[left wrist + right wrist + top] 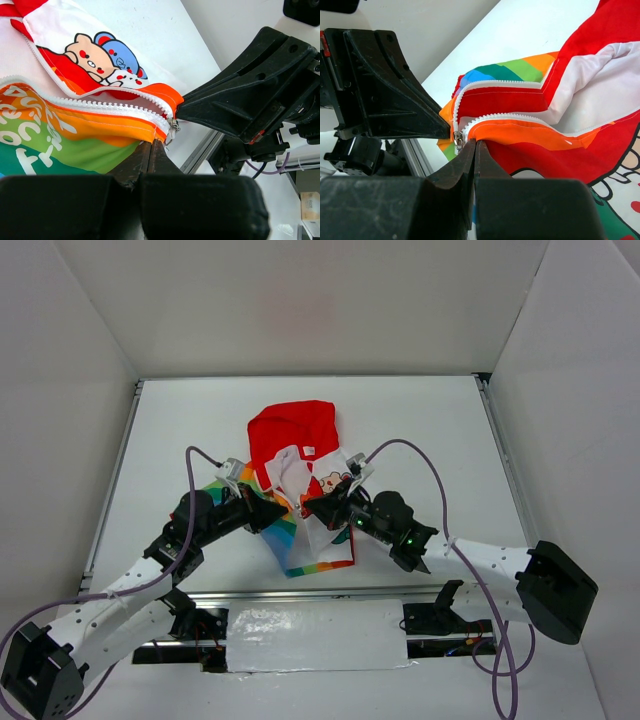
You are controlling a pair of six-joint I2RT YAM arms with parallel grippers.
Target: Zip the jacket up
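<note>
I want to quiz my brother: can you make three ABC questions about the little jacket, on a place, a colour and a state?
1. Where does the red fabric hood of the small white rainbow-striped jacket lie? A) on the white table, at the jacket's far end B) under the body C) off the edge
2. What colour are the zip teeth? A) black B) white C) gold
3. The zip is: A) closed B) missing C) open
Answers: 1 A, top view shows it; 2 B, white rows show; 3 C, rows lie apart.
</note>
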